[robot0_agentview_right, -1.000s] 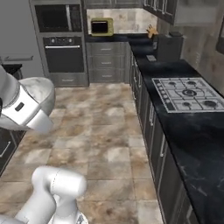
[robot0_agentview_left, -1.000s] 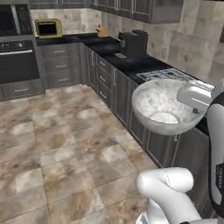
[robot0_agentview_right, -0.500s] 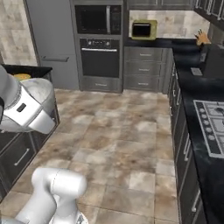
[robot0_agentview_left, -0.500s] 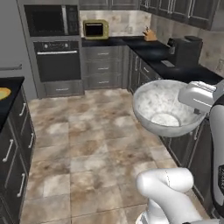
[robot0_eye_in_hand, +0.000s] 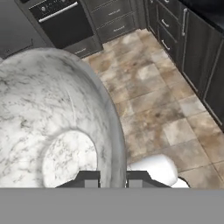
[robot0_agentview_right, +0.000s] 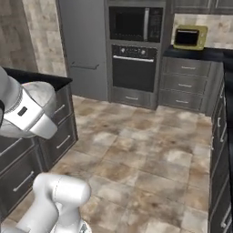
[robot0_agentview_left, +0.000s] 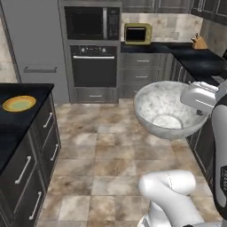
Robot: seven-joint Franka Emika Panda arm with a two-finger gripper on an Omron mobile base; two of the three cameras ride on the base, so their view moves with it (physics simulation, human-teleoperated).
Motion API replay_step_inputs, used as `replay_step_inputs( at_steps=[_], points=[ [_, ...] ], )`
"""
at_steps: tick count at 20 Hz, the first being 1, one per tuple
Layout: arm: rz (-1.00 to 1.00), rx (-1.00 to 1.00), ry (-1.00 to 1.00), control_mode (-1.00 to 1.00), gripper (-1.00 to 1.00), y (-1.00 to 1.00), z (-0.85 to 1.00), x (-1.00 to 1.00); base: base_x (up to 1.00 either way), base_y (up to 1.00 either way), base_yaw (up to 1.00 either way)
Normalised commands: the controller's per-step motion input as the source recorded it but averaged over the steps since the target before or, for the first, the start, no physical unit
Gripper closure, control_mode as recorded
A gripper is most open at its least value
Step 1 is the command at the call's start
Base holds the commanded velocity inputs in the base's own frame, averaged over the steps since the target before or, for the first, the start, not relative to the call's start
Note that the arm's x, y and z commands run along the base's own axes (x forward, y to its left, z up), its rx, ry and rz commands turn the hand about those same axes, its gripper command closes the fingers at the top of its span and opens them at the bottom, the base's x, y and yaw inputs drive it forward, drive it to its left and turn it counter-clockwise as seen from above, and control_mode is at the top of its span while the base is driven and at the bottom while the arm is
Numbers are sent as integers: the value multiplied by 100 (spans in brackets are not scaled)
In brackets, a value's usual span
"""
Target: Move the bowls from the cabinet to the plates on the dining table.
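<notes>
Gripper: I see my gripper [robot0_eye_in_hand: 113, 179] at the bottom of the hand view. Its two dark fingertips [robot0_eye_in_hand: 89, 180] are pressed on the rim of the bowl, one inside the wall and one outside. It is pinching the bowl.
Bowl: The marbled whitish-grey bowl [robot0_agentview_left: 170, 110] is up in the air over the floor, held at its right edge by the white hand. It is tipped a bit toward me, so I can look into it. In the hand view the bowl [robot0_eye_in_hand: 52, 127] takes up the left side. In the right base view I see part of it [robot0_agentview_right: 43, 98] behind the arm.
Plate: One orange-yellow plate [robot0_agentview_left: 19, 103] lies flat on the dining table [robot0_agentview_left: 9, 128], far to the left of the bowl. I see nothing on the plate.
Dining table: It has a black top and grey drawers with silver handles below.
Floor: Brown and grey stone tiles [robot0_agentview_left: 102, 150] lie under the bowl.
Back wall: I see a black oven [robot0_agentview_left: 94, 66] with a microwave [robot0_agentview_left: 92, 22] above it. A small yellow toaster oven [robot0_agentview_left: 137, 33] sits on the black counter [robot0_agentview_left: 177, 49]. A knife block [robot0_agentview_left: 199, 42] stands further right.
</notes>
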Motion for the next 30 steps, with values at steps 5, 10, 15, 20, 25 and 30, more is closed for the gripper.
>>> replay_step_inputs(
  at_steps=[5,10,15,20,25,30],
  points=[
    [0,0,0,100,100,0,0,0,54,10,51],
    [0,0,0,100,100,0,0,0,37,2,56],
    [0,0,0,100,100,0,0,0,75,-6,52],
    [0,0,0,100,100,0,0,0,100,-27,31],
    [0,0,0,100,100,0,0,0,97,-51,21],
    [0,0,0,100,100,0,0,0,74,-26,42]
  ],
)
